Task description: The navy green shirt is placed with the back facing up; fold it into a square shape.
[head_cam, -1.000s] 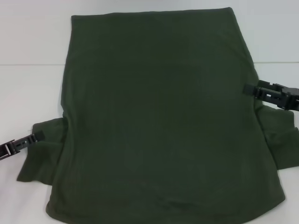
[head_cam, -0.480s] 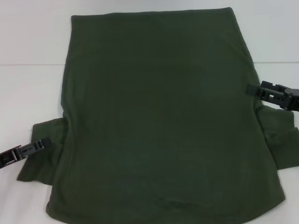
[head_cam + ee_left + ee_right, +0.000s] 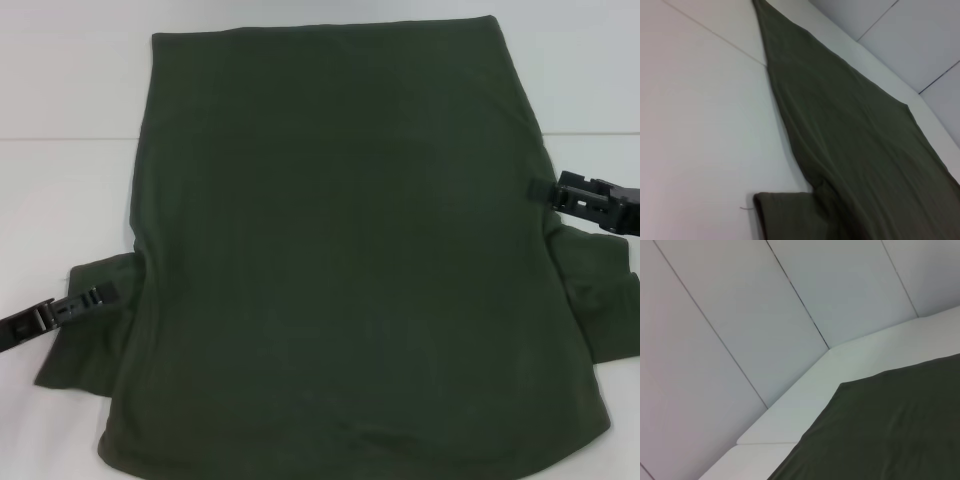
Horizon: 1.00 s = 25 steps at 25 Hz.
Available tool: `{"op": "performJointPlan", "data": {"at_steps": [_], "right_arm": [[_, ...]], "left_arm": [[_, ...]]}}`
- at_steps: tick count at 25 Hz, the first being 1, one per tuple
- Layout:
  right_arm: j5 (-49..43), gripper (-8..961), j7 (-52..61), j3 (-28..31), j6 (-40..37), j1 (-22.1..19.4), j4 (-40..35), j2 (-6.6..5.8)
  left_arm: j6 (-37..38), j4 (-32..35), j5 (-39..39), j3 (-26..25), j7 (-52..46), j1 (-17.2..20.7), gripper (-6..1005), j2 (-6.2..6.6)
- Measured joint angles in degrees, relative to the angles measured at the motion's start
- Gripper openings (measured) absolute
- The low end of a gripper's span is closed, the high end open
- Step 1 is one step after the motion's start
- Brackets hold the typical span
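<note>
A white table (image 3: 70, 90) fills the head view, its matte top crossed by one thin seam that runs straight across the surface about a third of the way in from the table's far edge. Beyond the table's far edge, the right wrist view shows a pale grey wall (image 3: 740, 315) built of large flat panels parted by thin dark joint lines. The light is soft and even, casting no hard shadows on the table.
</note>
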Motion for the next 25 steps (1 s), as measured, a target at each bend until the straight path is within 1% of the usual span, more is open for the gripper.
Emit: {"op": "performJointPlan", "data": {"at_steps": [10,25], "right_arm": [[0.0,927,0.0,1.5,0.0,-0.4,0.0,0.0],[-0.1,927,0.0,1.6,0.0,-0.5,0.1,-0.07]], "left_arm": [[-0.5,1.2,1.0,0.1,-2.6,0.5,880,0.03],[-0.2,1.1,1.1,0.2,-2.6,0.5,267,-0.09]]}}
